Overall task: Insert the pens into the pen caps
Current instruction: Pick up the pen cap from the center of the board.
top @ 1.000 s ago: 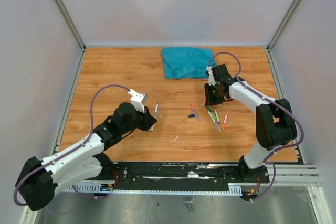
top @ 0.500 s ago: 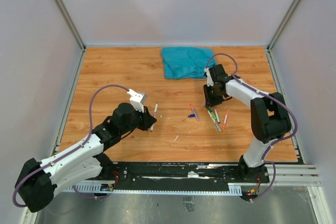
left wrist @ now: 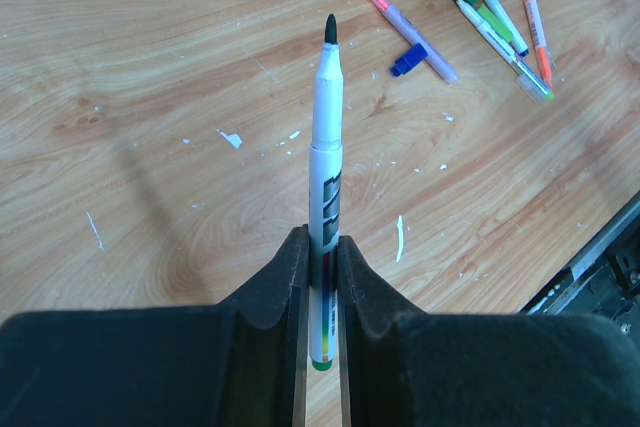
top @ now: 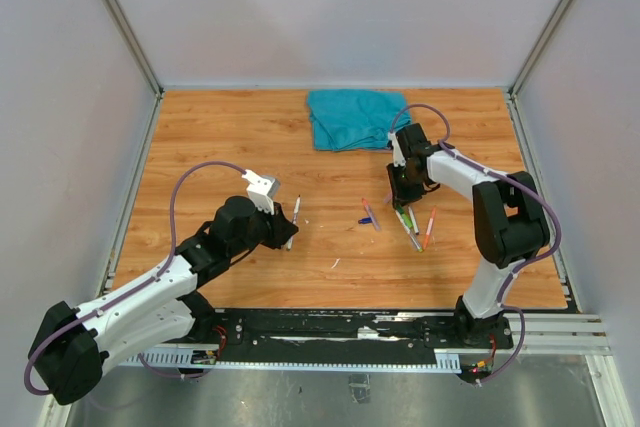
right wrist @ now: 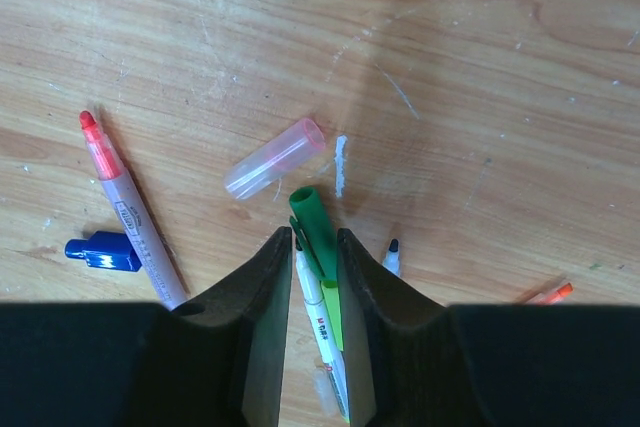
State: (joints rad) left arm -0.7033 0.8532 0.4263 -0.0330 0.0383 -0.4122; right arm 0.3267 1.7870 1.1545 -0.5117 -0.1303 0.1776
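Note:
My left gripper (left wrist: 322,252) is shut on a white pen (left wrist: 326,147) with a dark tip and a green end, held above the table; the pen also shows in the top view (top: 295,215). My right gripper (right wrist: 314,247) is down on the table at the pen cluster (top: 408,222), its jaws closed in around a green cap (right wrist: 312,219) with a white pen (right wrist: 320,322) beside it. A clear pinkish cap (right wrist: 275,159), a red-tipped pen (right wrist: 128,209), a blue cap (right wrist: 103,252), a black pen tip (right wrist: 392,252) and an orange pen (top: 430,226) lie nearby.
A teal cloth (top: 355,117) lies at the back of the wooden table (top: 220,137). Grey walls enclose three sides. A black rail (top: 330,332) runs along the near edge. Small white scraps (left wrist: 399,237) dot the wood.
The right wrist has shifted slightly left and lowered over the pen cluster. The left arm and its pen have not moved.

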